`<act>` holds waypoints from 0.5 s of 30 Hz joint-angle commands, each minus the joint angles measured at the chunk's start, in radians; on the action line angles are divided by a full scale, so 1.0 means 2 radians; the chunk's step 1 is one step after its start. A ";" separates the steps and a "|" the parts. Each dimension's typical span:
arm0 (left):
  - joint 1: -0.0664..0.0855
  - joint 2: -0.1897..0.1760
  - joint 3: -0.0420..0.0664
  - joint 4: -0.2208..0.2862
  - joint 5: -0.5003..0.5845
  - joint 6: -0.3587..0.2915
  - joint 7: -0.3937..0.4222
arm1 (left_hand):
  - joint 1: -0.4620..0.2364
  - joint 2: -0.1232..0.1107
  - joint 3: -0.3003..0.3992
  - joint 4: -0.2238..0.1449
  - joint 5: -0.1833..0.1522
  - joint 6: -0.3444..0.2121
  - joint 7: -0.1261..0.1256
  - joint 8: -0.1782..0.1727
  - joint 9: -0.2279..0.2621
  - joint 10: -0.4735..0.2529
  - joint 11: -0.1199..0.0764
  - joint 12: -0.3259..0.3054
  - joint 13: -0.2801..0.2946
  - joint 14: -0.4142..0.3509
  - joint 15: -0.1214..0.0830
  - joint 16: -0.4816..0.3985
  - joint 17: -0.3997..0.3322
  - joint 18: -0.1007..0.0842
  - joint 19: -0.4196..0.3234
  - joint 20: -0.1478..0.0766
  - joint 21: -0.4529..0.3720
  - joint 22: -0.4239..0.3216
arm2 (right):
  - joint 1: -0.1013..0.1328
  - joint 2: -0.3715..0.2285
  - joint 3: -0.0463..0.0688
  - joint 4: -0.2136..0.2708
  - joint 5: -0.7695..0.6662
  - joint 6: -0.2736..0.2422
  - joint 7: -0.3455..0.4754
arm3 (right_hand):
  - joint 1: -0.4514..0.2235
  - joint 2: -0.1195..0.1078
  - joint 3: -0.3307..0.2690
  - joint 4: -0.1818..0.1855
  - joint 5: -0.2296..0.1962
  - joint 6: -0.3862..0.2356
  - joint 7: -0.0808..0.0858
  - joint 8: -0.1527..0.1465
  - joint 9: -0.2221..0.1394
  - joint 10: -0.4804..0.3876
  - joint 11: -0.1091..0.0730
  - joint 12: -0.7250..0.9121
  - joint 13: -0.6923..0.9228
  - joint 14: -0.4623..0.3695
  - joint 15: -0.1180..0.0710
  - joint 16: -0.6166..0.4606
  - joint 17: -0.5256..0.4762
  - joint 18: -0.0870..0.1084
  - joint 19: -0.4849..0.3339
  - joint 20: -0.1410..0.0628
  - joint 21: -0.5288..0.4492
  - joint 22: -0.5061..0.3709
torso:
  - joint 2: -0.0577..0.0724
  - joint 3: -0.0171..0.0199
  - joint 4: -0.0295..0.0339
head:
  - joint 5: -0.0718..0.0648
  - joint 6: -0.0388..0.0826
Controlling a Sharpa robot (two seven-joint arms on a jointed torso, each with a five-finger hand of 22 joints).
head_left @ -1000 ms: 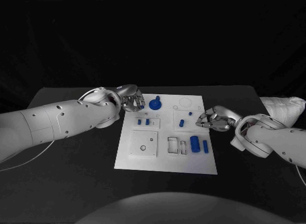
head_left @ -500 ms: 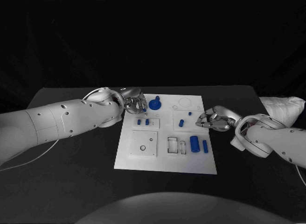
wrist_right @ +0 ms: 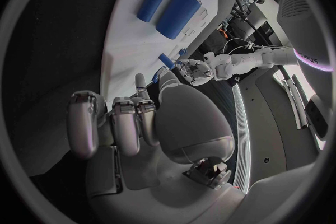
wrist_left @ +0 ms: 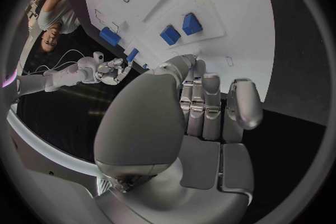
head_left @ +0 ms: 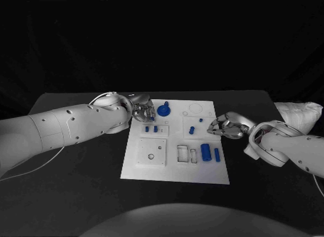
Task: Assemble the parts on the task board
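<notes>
The white task board (head_left: 173, 165) lies mid-table. My left hand (head_left: 142, 110) hovers at its far left corner, fingers curled in with a small blue part in them (wrist_left: 203, 106), close beside a tall blue knob part (head_left: 164, 108). Two small blue parts (head_left: 151, 129) stand just in front of that hand (wrist_left: 179, 29). My right hand (head_left: 225, 126) sits at the board's right edge, fingers curled and empty (wrist_right: 119, 123). A small blue part (head_left: 192, 130) stands to its left. Two blue cylinders (head_left: 210, 153) lie nearer me on the board (wrist_right: 168, 5).
A white crumpled cloth or bag (head_left: 301, 113) lies at the table's right edge behind my right arm. A thin cable (head_left: 34, 165) runs under my left arm. Bare black table surrounds the board.
My left hand has shifted a little to the right, closer to the tall blue knob part. The right hand has stayed where it was.
</notes>
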 commanded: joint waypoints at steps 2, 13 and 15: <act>0.001 0.002 0.001 -0.001 -0.001 0.019 -0.008 | 0.000 0.004 0.001 -0.004 -0.004 -0.001 0.005 -0.001 0.001 0.002 0.002 -0.003 -0.002 -0.005 0.001 -0.004 -0.003 -0.006 -0.007 0.000 -0.004 0.087 | 0.000 0.000 0.000 0.001 -0.002 0.004 0.002 | 0.003 -0.003 0.001 0.002 -0.001 0.004 0.001 0.000 0.000 0.055 -0.001 -0.003 0.130 0.053 0.001 0.002 0.132 0.008 -0.003 0.000 -0.003 0.101 | 0.000 0.0002 0.0002 | 0.001 0.000; 0.001 0.007 0.001 -0.006 -0.001 0.022 -0.006 | 0.000 0.005 0.001 -0.005 -0.005 -0.003 0.006 -0.003 0.000 0.001 0.003 -0.006 -0.004 -0.012 0.002 -0.011 -0.009 -0.004 -0.014 0.001 -0.010 0.085 | -0.001 0.000 0.000 0.000 -0.001 0.005 0.002 | 0.003 -0.003 0.001 0.002 -0.001 0.004 0.001 0.000 0.000 0.055 -0.001 -0.003 0.130 0.053 0.001 0.002 0.132 0.008 -0.003 0.000 -0.003 0.101 | 0.000 0.0002 0.0000 | 0.000 0.000; 0.001 0.007 0.001 -0.006 -0.002 0.022 -0.006 | 0.000 0.006 0.001 -0.005 -0.006 -0.004 0.006 -0.004 -0.001 0.001 0.003 -0.007 -0.005 -0.013 0.002 -0.011 -0.010 -0.004 -0.014 0.001 -0.011 0.085 | -0.001 0.000 0.000 0.000 -0.001 0.005 0.002 | 0.003 -0.003 0.001 0.002 -0.001 0.004 0.001 0.000 0.000 0.055 -0.001 -0.003 0.130 0.053 0.001 0.002 0.132 0.008 -0.003 0.000 -0.003 0.101 | 0.000 -0.0001 0.0002 | -0.001 0.000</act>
